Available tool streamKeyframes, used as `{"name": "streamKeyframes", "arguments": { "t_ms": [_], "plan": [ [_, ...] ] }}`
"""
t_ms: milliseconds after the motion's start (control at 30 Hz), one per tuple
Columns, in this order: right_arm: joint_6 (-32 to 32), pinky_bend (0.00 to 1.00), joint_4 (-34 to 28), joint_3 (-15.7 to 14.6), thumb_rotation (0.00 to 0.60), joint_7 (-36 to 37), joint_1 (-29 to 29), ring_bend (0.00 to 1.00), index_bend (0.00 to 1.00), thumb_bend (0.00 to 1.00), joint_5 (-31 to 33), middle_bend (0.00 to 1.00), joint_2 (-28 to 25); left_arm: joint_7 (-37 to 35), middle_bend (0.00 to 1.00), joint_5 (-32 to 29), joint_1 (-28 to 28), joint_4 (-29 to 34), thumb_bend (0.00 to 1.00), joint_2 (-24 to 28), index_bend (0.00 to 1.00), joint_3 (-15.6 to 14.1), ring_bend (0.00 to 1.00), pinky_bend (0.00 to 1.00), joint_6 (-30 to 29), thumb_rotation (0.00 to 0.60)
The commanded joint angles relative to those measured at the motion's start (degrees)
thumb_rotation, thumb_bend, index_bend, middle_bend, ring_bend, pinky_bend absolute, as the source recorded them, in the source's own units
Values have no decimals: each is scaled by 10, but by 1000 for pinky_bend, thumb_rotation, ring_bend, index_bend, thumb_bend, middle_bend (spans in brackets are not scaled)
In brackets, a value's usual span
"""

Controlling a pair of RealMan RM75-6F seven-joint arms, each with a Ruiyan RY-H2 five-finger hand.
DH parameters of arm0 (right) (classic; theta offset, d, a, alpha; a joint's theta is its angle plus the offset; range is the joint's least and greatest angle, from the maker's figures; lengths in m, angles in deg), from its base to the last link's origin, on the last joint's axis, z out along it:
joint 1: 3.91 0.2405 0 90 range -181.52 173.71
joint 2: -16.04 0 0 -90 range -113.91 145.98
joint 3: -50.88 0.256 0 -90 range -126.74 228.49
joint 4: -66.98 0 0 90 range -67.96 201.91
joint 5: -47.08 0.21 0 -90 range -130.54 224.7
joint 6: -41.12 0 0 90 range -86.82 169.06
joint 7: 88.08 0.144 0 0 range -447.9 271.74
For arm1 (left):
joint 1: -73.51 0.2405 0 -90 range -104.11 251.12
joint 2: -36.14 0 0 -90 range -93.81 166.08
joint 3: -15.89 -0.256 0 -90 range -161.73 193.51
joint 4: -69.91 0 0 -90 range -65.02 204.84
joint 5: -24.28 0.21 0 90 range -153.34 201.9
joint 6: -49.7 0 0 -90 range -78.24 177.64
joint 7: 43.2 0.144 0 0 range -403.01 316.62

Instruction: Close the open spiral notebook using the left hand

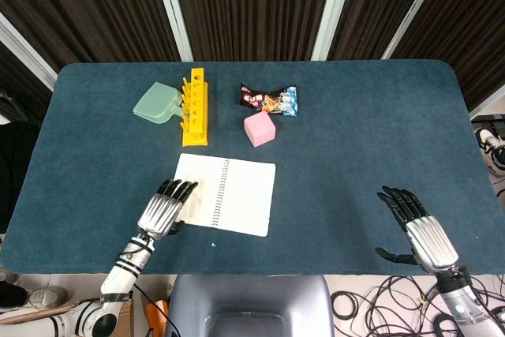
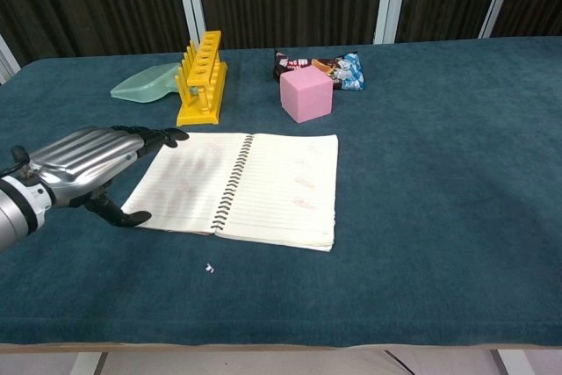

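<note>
The spiral notebook [image 1: 229, 193] [image 2: 263, 186] lies open and flat on the blue table, its wire binding running down the middle. My left hand [image 1: 164, 208] [image 2: 88, 164] hovers at the notebook's left edge, fingers stretched out over the left page and thumb down by the page's near corner. It holds nothing. My right hand [image 1: 417, 226] rests open over the table at the near right, far from the notebook. The chest view does not show it.
Behind the notebook stand a yellow test-tube rack [image 1: 195, 106] [image 2: 202, 78], a green scoop [image 1: 158, 102] [image 2: 145, 83], a pink cube [image 1: 259, 129] [image 2: 306, 93] and a snack packet [image 1: 270, 100] [image 2: 329, 66]. A small white scrap [image 2: 209, 267] lies near the front edge.
</note>
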Motion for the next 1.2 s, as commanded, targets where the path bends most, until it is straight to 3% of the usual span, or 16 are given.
{"name": "streamKeyframes", "arguments": {
  "t_ms": [33, 333, 1200],
  "plan": [
    [1, 77, 2, -1, 600, 2, -1, 0, 53, 0, 1, 29, 1, 10, 150, -14, -3, 0, 280, -2, 107, -3, 110, 153, 2, 600],
    [7, 77, 12, -3, 600, 9, -5, 0, 53, 0, 0, 29, 5, 13, 146, -36, -4, -12, 280, -5, 107, -20, 107, 153, 6, 600],
    [13, 77, 20, -4, 600, 16, -13, 0, 53, 0, 6, 28, 4, -3, 144, -105, -43, -89, 281, -41, 103, -10, 103, 154, 48, 600]
  ]
}}
